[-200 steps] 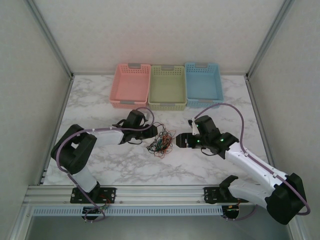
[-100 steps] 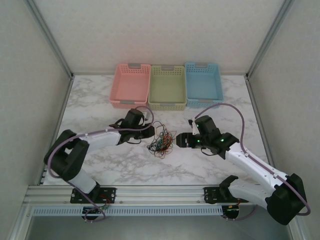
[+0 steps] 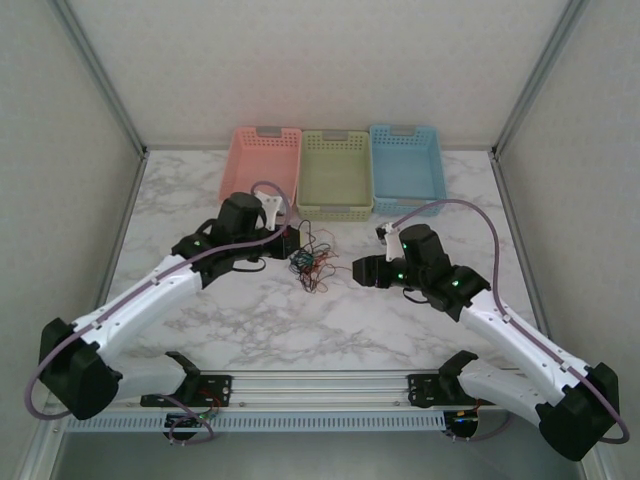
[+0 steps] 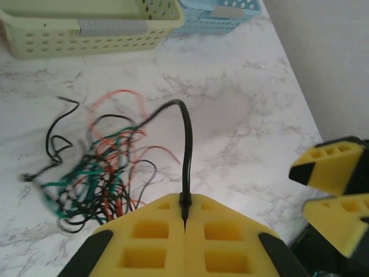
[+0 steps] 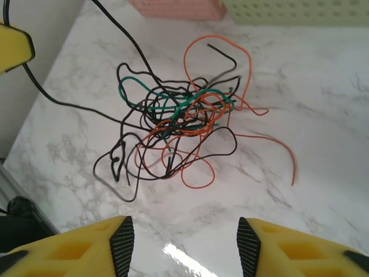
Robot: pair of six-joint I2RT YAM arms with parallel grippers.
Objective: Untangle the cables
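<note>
**Figure.** A white, marble-patterned table (image 3: 300, 330) inside a pale-walled enclosure.

- **Left gripper:** The left gripper (image 4: 184, 209) has its yellow pads pressed together on a single black cable (image 4: 185, 130). This cable rises from the seam between the pads, arches over, and drops into the heap.
- **Cables:** The cables (image 5: 184, 115) form a loose knot of black, red-orange and green wires. They lie on the table between the two arms, in front of the baskets.
- **Right gripper:** The right gripper (image 5: 185, 242) sits on the opposite side of the heap. Its fingers are spread and hold nothing.
- **Baskets:** Along the far edge of the table a pink basket (image 3: 262, 170), a green basket (image 3: 335, 175) and a blue basket (image 3: 407, 165) stand side by side.

We judge the step in hand to be drawing the pinched black strand out of the knot.

To do this well, we would pull slowly, up and away from the heap. The pull should follow the line along which the strand leaves the tangle, so that its loops slide open rather than cinch tight.

We would bring the open right gripper down onto the bulk of the wires, or close it on a coloured strand. This anchors the knot, since an unanchored heap is light enough to trail after the pull as one clump.

If the whole tangle lifts together, the better course is to stop, slacken and re-grip nearer the snag.
</note>
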